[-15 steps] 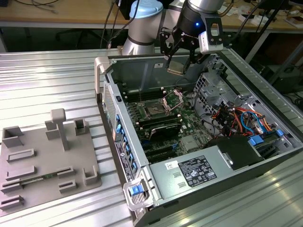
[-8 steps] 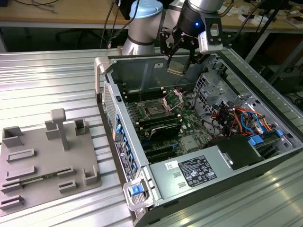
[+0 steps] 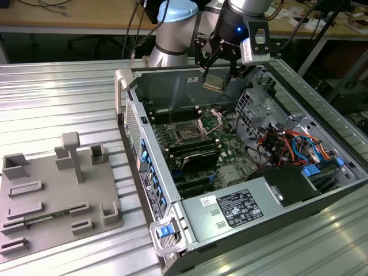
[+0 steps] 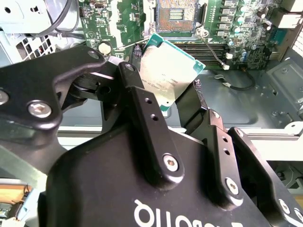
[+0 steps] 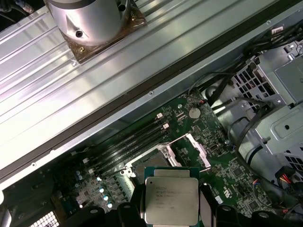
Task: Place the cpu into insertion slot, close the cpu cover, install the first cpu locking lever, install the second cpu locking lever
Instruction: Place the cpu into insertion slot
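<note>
My gripper (image 3: 217,79) hangs above the open computer case, over its rear wall, and is shut on the cpu (image 3: 212,83). The chip is a flat silver square, gripped by two opposite edges in both wrist views (image 4: 168,75) (image 5: 170,200) between black fingers (image 4: 142,111). Below it on the green motherboard (image 3: 230,150) lies the insertion slot (image 3: 187,134), a dark square with a metal rim, uncovered (image 4: 177,16). The cpu cover (image 3: 210,119) stands raised beside the slot on its hinge (image 5: 189,150). The chip is well above the slot and apart from it.
A grey fixture plate (image 3: 57,195) with upright blocks lies on the ribbed table at the exterior view's left. Inside the case sit a power supply (image 3: 241,210), coloured cable bundles (image 3: 290,144) and a drive cage (image 3: 256,103). The arm's base (image 5: 94,19) stands behind the case.
</note>
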`<state>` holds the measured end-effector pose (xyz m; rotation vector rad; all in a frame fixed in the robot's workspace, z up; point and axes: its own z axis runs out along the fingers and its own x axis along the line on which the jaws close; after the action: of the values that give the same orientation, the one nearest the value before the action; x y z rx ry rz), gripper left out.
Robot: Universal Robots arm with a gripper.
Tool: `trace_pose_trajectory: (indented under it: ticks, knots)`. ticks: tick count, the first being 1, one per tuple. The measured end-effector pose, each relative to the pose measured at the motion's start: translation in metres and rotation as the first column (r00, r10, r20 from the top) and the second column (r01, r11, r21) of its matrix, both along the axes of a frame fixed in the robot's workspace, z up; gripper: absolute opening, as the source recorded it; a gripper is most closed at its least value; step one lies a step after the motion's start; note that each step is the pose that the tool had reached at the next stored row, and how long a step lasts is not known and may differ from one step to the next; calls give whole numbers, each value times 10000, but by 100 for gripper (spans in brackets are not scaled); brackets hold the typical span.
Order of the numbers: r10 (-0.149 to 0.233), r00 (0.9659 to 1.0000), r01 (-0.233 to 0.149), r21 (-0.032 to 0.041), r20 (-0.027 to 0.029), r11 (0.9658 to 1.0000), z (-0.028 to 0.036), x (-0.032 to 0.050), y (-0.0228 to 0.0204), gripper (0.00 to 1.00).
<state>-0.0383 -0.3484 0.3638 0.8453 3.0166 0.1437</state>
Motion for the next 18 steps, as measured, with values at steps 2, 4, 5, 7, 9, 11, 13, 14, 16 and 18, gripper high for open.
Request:
trace_pose_trajectory:
  ticks: [2, 4, 5, 7, 9, 11, 13, 14, 16, 18]
  knots:
    - [-17, 10000, 17, 0, 0, 10000, 0, 0, 0, 55]
    - [-27, 10000, 27, 0, 0, 10000, 0, 0, 0, 55]
    - [-37, 10000, 37, -1, 0, 10000, 0, 0, 0, 55]
    - [-66, 10000, 66, 0, 0, 10000, 0, 0, 0, 55]
    - [-106, 9999, 106, 0, 0, 9999, 0, 0, 0, 55]
    - [-139, 9999, 139, 0, 0, 9999, 0, 0, 0, 55]
    - [-186, 9998, 186, 0, 0, 9998, 0, 0, 0, 55]
    - [-204, 9998, 204, 0, 0, 9998, 0, 0, 0, 55]
    - [-249, 9997, 249, 0, 0, 9997, 0, 0, 0, 55]
    - [-294, 9996, 294, 0, 0, 9996, 0, 0, 0, 55]
